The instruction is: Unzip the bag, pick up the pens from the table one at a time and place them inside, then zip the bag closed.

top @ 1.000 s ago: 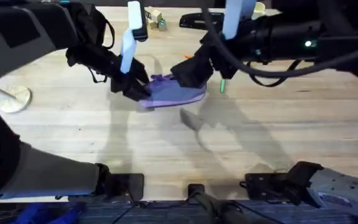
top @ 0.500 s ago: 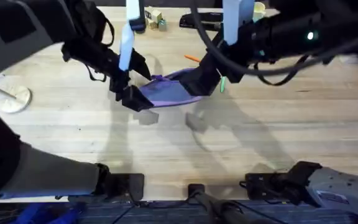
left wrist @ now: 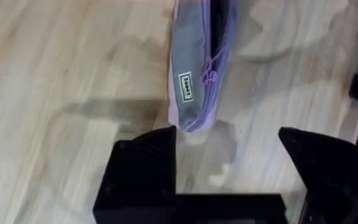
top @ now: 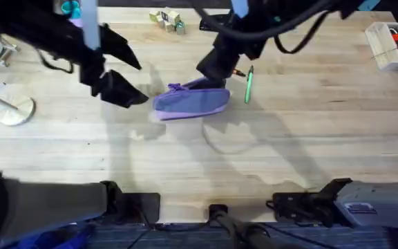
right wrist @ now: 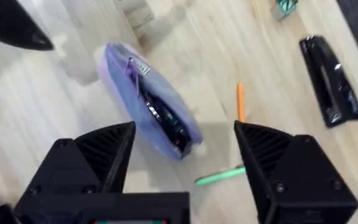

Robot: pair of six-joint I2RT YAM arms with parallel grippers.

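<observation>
Bag (top: 191, 101), unzipped, lies lengthwise across the table (top: 289, 145). We see both the left gripper (left wrist: 229, 180) and the right gripper (right wrist: 182, 162) spread wide, empty

The bag (top: 191, 101) lay on the table (top: 289, 145) between the two pincers: just right of the left gripper (top: 126, 88), just before the right gripper (top: 216, 68). Both pens (top: 248, 86) lay right of the right gripper

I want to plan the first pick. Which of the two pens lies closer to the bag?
The green pen: its end almost reaches the open bag. The orange pen lies farther off, toward the black stapler.
</observation>
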